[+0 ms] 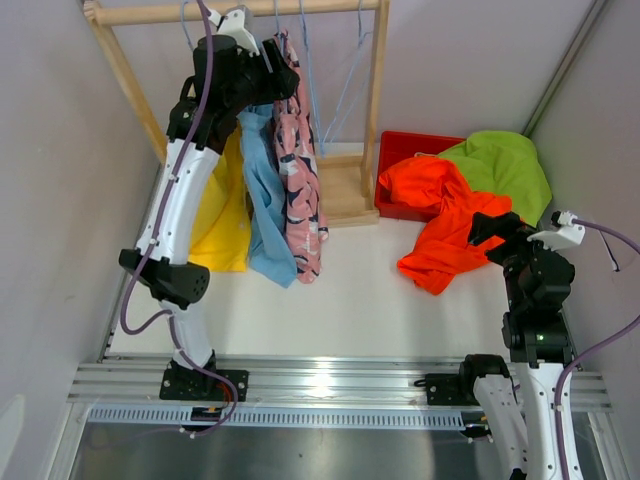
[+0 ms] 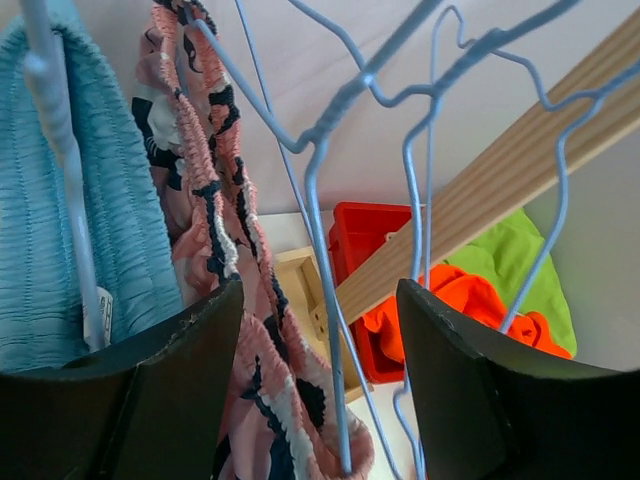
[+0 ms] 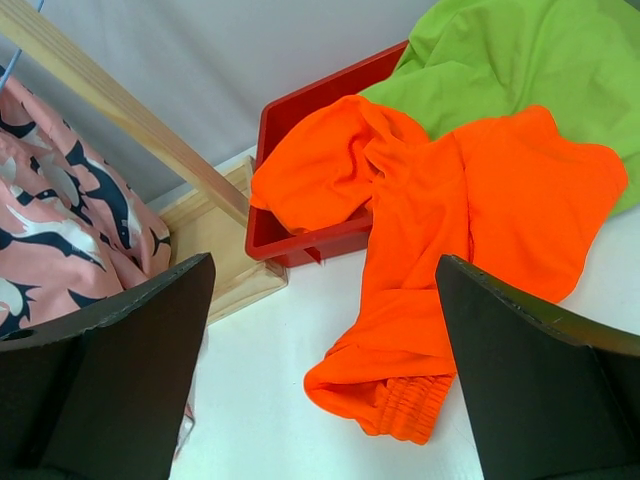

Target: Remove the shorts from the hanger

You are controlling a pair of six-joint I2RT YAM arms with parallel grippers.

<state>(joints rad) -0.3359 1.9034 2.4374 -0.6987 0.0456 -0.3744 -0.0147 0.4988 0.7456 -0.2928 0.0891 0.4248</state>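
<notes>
Yellow shorts (image 1: pixel 225 225), light blue shorts (image 1: pixel 262 195) and pink patterned shorts (image 1: pixel 298 180) hang on blue wire hangers from the wooden rack (image 1: pixel 240 12). My left gripper (image 1: pixel 272 72) is open up at the rail; the pink shorts' waistband (image 2: pixel 245 330) and a blue hanger wire (image 2: pixel 325 300) lie between its fingers. The light blue shorts (image 2: pixel 60 220) hang just left of it. Orange shorts (image 1: pixel 445 215) and lime green shorts (image 1: pixel 505 165) lie over the red bin (image 1: pixel 400 150). My right gripper (image 3: pixel 320 330) is open and empty above the orange shorts (image 3: pixel 440 250).
Several empty blue hangers (image 1: pixel 345 70) hang on the right part of the rail. The rack's wooden post and foot (image 1: pixel 345 190) stand between the hanging shorts and the red bin (image 3: pixel 300 240). Walls close in on both sides.
</notes>
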